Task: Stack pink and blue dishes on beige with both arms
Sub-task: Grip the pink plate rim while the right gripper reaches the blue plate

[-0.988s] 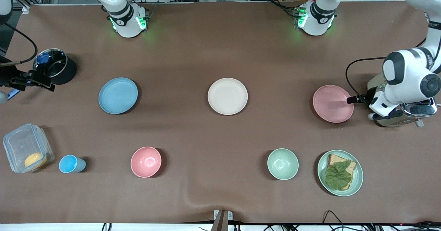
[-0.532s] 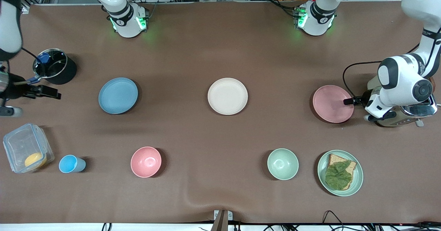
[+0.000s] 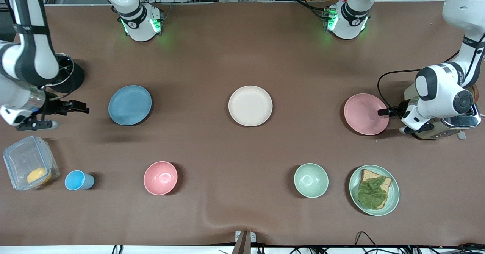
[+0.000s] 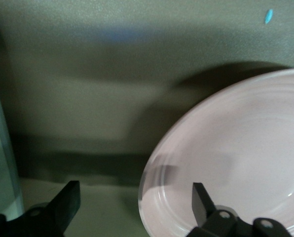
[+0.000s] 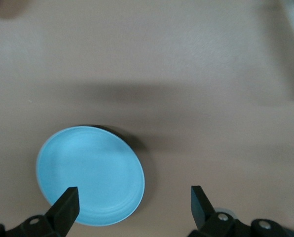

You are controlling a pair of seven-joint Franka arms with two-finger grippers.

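We saw 0 of 2 stacked. Left gripper (image 3: pixel 382 111) open astride pink plate (image 3: pixel 364 114) rim; right gripper (image 3: pixel 81 109) open, beside blue plate (image 3: pixel 130 105). Beige plate (image 3: pixel 250 105) lay bare between them.

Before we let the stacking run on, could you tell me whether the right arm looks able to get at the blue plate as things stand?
Probably yes. The right gripper is beside the blue plate, toward the right arm's end of the table, fingers open and pointing at it, with only bare tabletop between them.
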